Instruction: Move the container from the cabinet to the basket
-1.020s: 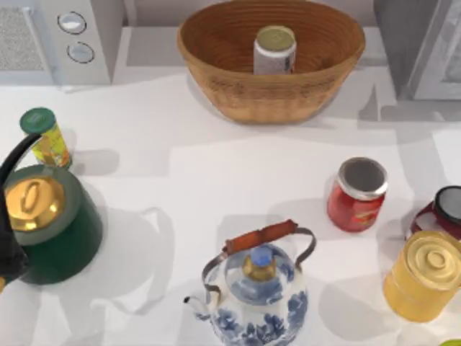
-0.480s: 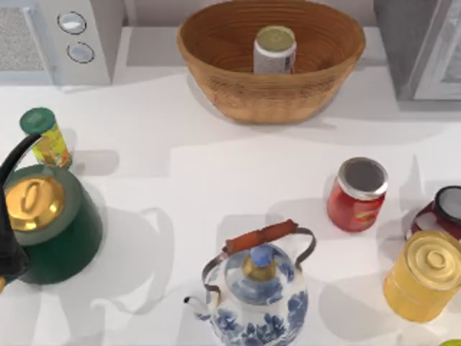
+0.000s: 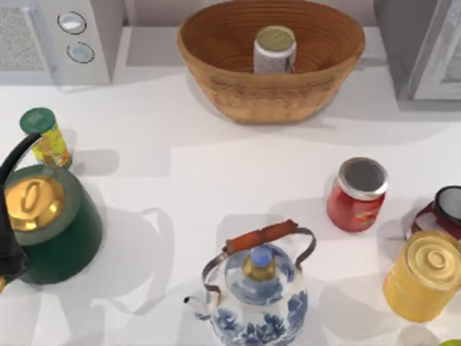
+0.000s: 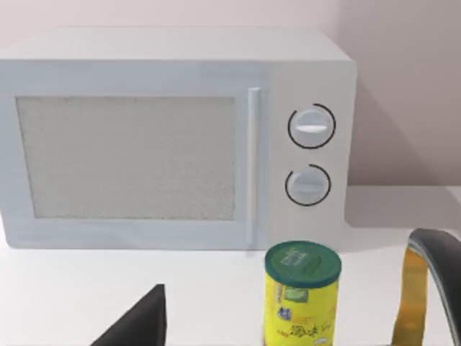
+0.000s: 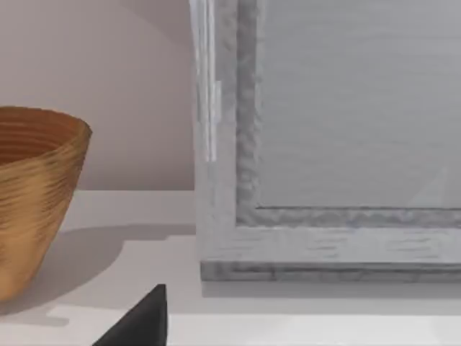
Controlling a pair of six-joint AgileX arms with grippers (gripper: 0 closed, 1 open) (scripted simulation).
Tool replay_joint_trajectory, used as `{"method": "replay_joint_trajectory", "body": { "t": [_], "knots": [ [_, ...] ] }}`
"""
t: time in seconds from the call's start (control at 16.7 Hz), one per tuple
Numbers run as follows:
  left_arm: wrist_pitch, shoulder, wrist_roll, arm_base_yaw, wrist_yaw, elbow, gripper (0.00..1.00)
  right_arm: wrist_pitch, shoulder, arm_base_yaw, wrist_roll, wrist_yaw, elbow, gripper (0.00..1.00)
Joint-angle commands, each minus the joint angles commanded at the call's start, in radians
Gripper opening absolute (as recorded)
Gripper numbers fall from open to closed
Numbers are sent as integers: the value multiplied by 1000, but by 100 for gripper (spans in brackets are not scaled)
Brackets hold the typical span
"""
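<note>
The container [image 3: 274, 49], a speckled whitish jar with a dull gold-green lid, stands upright inside the wicker basket [image 3: 216, 72] at the back middle of the table. The grey cabinet [image 3: 425, 50] with its white-framed door is at the back right. The right wrist view looks at the cabinet [image 5: 346, 144] from close by, with the basket [image 5: 36, 194] off to one side and a dark part of my right gripper [image 5: 140, 321] low in the picture. My left gripper [image 4: 140, 321] faces the microwave, and the left arm [image 3: 7, 259] sits at the table's left edge.
A microwave [image 3: 65, 36] stands at the back left. A green-lidded yellow can [image 3: 45, 137] and a green kettle [image 3: 47, 223] are on the left. A blue-and-white teapot [image 3: 256, 288] stands at the front; a red jar [image 3: 356, 193], a yellow canister [image 3: 425, 274] and a dark-lidded jar [image 3: 446, 209] on the right.
The shadows on the table's right side have thinned and drawn off toward the right edge. The container and every other object stay where they were.
</note>
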Motion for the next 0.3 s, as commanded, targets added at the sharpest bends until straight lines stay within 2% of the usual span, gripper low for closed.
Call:
{"method": "replay_joint_trajectory", "body": {
  "t": [0.3],
  "knots": [
    [0,0,0,0,0,0,100,17,-61,-16,0,-18,-74,100]
  ]
}}
